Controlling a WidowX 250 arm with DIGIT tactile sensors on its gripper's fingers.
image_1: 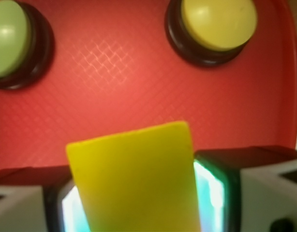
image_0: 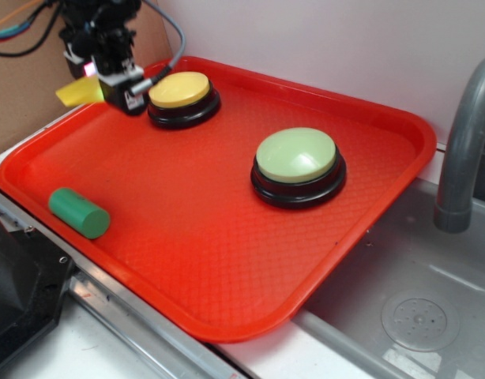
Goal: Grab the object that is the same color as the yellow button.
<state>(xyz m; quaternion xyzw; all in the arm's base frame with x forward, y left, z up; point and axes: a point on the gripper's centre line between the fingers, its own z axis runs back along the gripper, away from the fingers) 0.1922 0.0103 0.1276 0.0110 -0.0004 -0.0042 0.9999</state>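
The yellow wedge block (image_1: pixel 134 181) sits clamped between the two fingers of the gripper (image_0: pixel 108 83) at upper left of the exterior frame, apparently raised clear of the red tray (image_0: pixel 227 237), just left of the yellow button (image_0: pixel 179 89). In the wrist view both pads bear on its sides. The grasp appears made; to finish well, judgement says keep the jaws closed and lift straight, avoiding the button. The light green button (image_0: pixel 296 155) and green cylinder (image_0: pixel 79 212) lie well apart. No legible brands or writing.
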